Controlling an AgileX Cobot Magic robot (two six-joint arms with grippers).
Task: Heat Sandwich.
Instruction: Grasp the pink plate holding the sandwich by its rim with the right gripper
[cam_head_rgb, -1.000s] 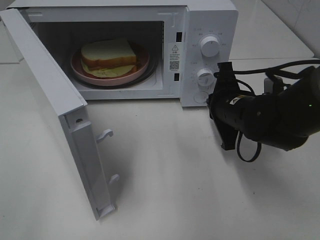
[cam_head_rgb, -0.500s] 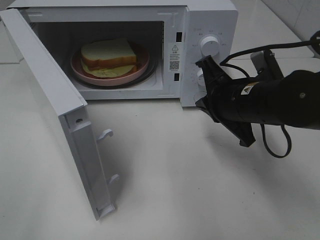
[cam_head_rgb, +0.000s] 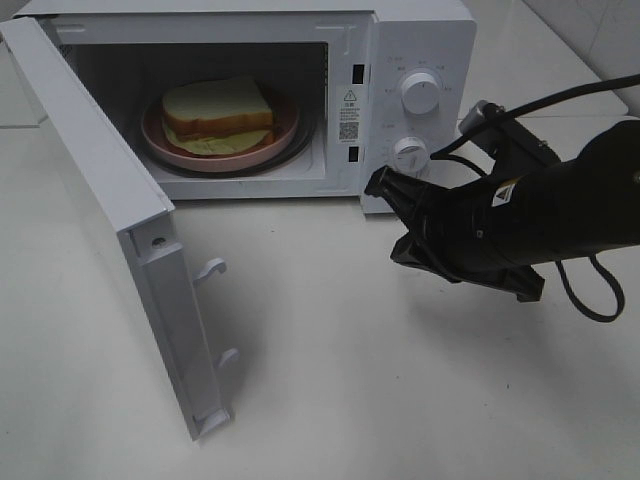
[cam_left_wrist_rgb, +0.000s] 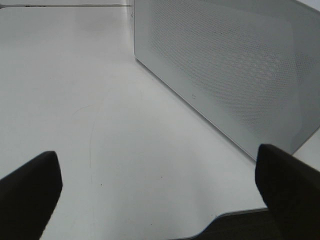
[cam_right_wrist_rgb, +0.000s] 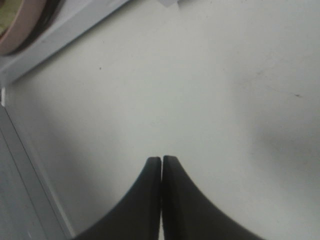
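The sandwich, white bread with a tan crust and pale filling, lies on a round pink plate inside the open microwave. My right gripper is shut with nothing in it. It points left, low over the table, just in front of the microwave's lower right corner below the knobs. The right wrist view shows its fingertips pressed together over bare table, with the plate's rim at the corner. My left gripper stands wide open beside the outer face of the door; the high view does not show it.
The microwave door stands swung out toward the front left, its latch hooks sticking out. Two knobs sit on the control panel. Black cables trail from the right arm. White table lies in front.
My right arm has swung from beside the knobs down and to the left, turning until its shut fingers point left in front of the microwave's lower right corner. Nothing else moved.
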